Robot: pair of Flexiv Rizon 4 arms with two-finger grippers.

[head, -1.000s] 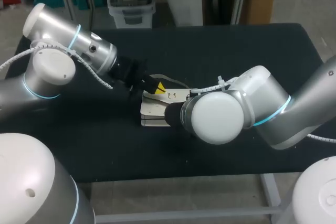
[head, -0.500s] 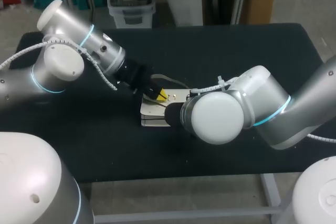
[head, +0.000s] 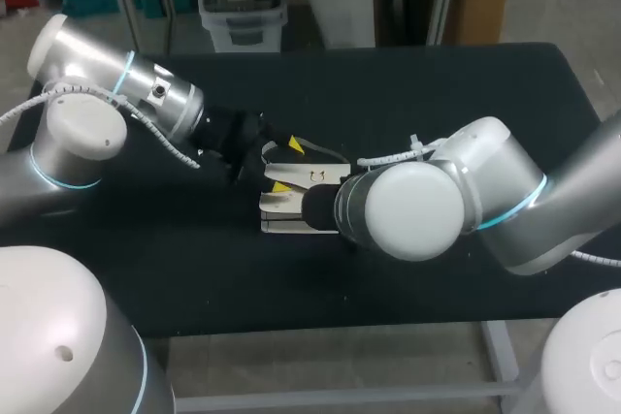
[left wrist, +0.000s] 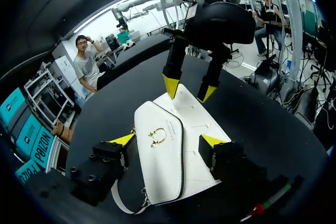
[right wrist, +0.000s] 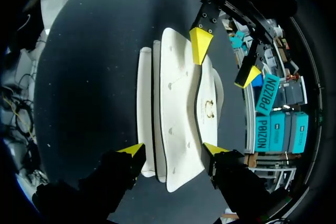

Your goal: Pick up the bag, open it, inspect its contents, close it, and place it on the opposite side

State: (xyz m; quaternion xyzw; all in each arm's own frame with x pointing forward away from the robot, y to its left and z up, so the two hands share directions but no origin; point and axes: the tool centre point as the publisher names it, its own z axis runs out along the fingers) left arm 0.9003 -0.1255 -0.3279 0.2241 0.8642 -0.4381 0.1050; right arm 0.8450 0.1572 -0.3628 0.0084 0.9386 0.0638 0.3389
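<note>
White bag [left wrist: 160, 153] flat on table [left wrist: 262, 124], inside wide-open left claw [left wrist: 167, 140], right claw [right wrist: 173, 149] open astride it

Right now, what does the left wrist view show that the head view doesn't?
Left wrist only: the right gripper, open, with its yellow tips at the far end of the bag.
Head only: the bulky joint of the right arm, which hides that gripper, and the left arm coming in from its side.
Both: the white bag lying flat on the black table, with the left gripper open and straddling it.
</note>
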